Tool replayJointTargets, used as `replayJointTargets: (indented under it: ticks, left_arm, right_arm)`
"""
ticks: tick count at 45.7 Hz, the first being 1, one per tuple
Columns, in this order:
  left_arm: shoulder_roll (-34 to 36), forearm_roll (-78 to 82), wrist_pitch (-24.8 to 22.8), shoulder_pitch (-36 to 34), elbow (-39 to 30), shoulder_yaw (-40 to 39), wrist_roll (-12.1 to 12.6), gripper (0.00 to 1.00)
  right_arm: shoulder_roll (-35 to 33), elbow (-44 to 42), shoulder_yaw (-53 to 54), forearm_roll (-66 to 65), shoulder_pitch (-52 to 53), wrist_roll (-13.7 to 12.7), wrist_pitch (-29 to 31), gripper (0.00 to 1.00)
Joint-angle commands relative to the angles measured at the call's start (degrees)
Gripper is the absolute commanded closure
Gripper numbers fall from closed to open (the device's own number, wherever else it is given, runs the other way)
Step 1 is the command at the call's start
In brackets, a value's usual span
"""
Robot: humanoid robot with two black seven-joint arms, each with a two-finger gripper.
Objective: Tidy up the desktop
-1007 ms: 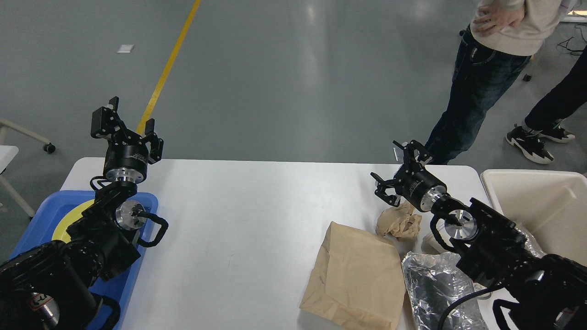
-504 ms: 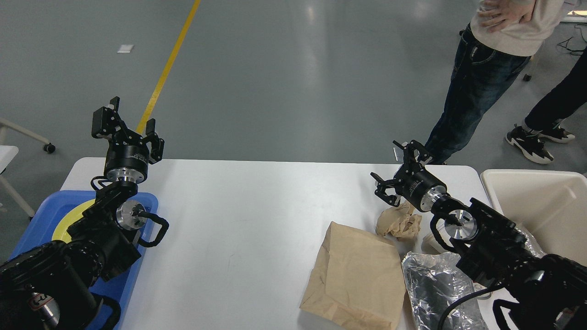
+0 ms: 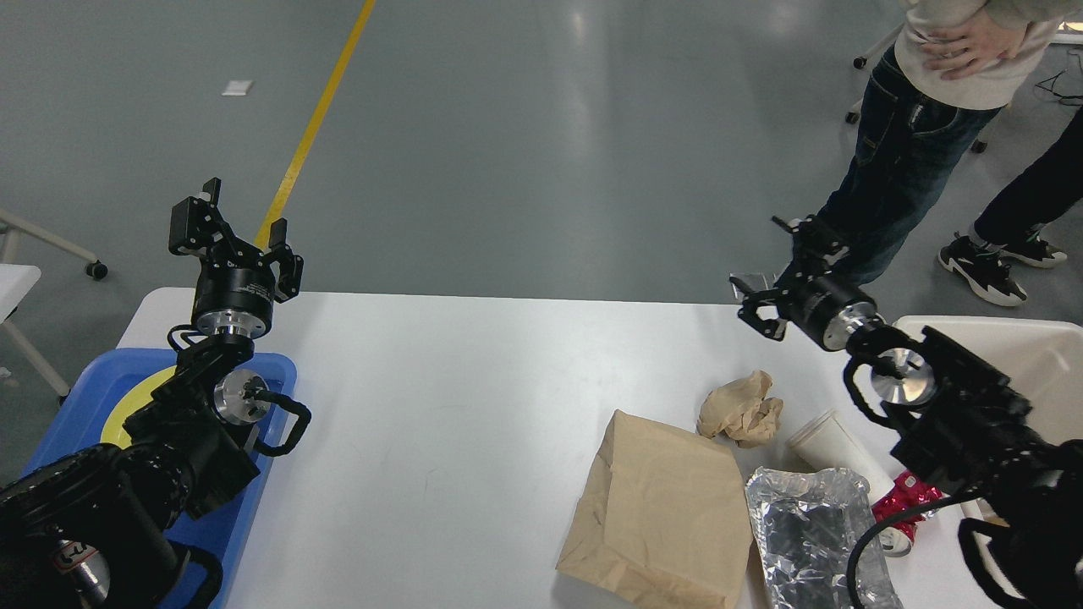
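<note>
- The desktop [image 3: 474, 397], your white counter, fills the middle of the head view, and its litter lies bunched at the near right.
- Your right pincer [image 3: 783, 275] is released, fingers spread and holding nothing; it hovers above the counter's far right edge, beyond the litter.
- Nearest below it sits the crumpled paper ball [image 3: 742, 409]. Take this first, I'd judge: come straight down with the fingers straddling the wad and close on its bulk, not on a loose flap.
- Just right of the wad lies a tipped white paper cup [image 3: 833, 447], with something red [image 3: 899, 497] at its near end, partly hidden by your right arm.
- Nearer you, the flat brown paper bag [image 3: 664, 507] lies beside the foil wrapper [image 3: 812, 529]. Both lie flat, so pinch an edge or a raised crease.
- The cream bin [image 3: 1015, 338] stands at the far right, mostly behind your arm; lift clear of its rim before releasing.
- Your left pincer [image 3: 237, 233] is also released and empty, raised over the far left corner above the blue tray [image 3: 85, 397] holding a yellow plate [image 3: 135, 402].
</note>
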Motion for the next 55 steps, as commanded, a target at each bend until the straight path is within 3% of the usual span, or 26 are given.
replayJointTargets:
  ticks: [1, 55]
  left_arm:
    - [-0.01, -0.01, 0.02, 0.00, 0.00, 0.00, 0.00, 0.04]
    - [-0.01, -0.01, -0.06, 0.00, 0.00, 0.00, 0.00, 0.04]
  right_arm:
    - [-3.23, -0.41, -0.22, 0.00, 0.02, 0.00, -0.47, 0.00]
    - [-4.11, -0.41, 0.05, 0.09, -2.35, 0.44, 0.06, 0.00]
